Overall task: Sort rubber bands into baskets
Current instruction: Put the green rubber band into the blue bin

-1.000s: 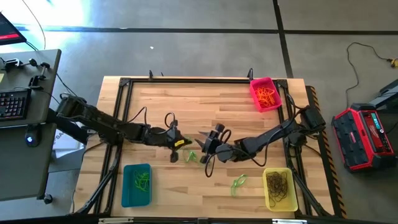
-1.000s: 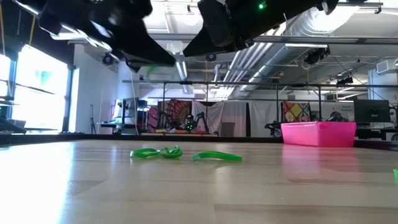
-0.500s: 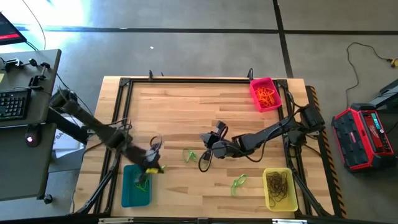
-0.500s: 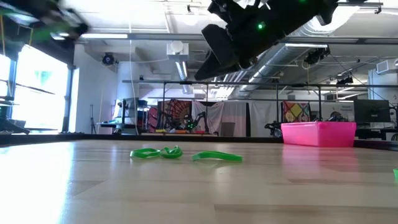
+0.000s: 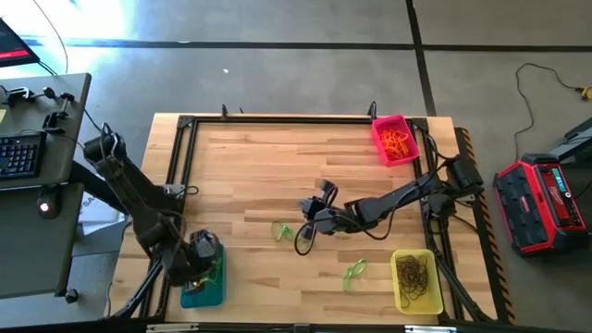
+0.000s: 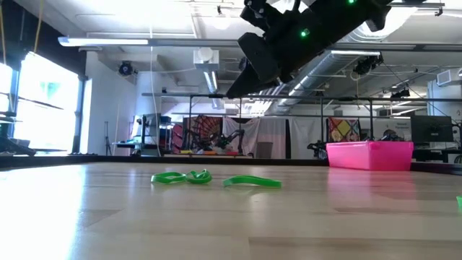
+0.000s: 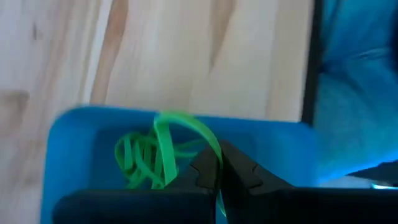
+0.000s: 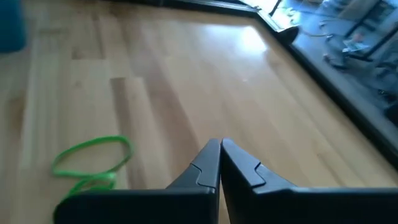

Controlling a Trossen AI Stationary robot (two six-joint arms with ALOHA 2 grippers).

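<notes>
The left arm reaches from the table's 9 o'clock edge toward 7 o'clock, its wrist bent down; the left gripper (image 7: 219, 171) hangs there with fingers pressed together, pinching a green band (image 7: 180, 134). The right arm stretches from the 3 o'clock side toward the table's centre, held low; the right gripper (image 8: 220, 157) has its fingers closed, tips touching, holding nothing

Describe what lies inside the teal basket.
The teal basket holds a small heap of bright green rubber bands. The left gripper, shut on one green band, hangs above it and covers part of the floor.
</notes>
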